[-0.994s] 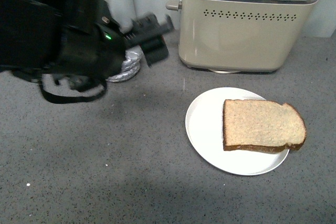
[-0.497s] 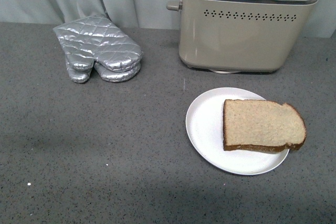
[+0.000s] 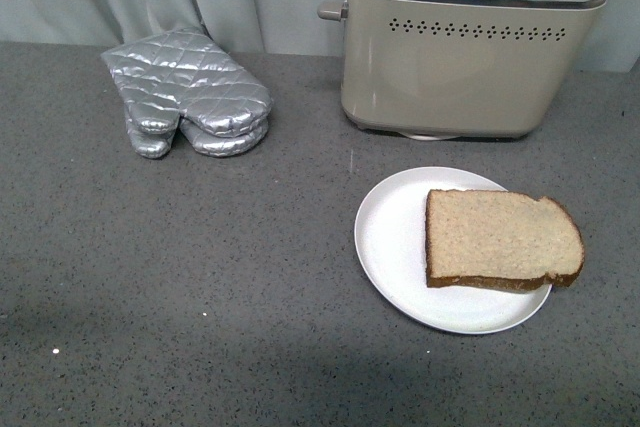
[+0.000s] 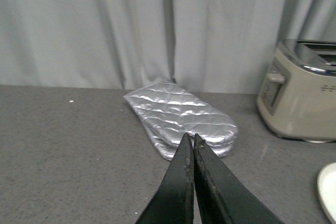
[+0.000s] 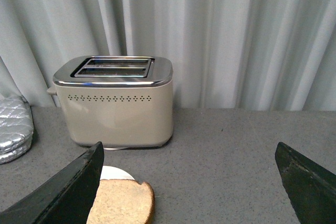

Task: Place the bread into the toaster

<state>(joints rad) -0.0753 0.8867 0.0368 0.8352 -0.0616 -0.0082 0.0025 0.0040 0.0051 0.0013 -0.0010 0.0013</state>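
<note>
Bread [image 3: 500,240] lies flat on white plate [image 3: 390,247], near toaster [image 3: 470,47], one corner overhanging the rim. Likely light, soft, tearable (crust firmer): pinch gently there. Right gripper [image 5: 188,146] gapes wide; left gripper [image 4: 193,140] closed, empty.

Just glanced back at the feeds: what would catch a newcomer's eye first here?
The bread lies on the white plate at the near right of the counter, overhanging the rim, with the beige toaster just behind it. Silver oven mitts lie far left. The right end effector is wide open facing the toaster; the left end effector is shut, pointing at the mitts.
</note>
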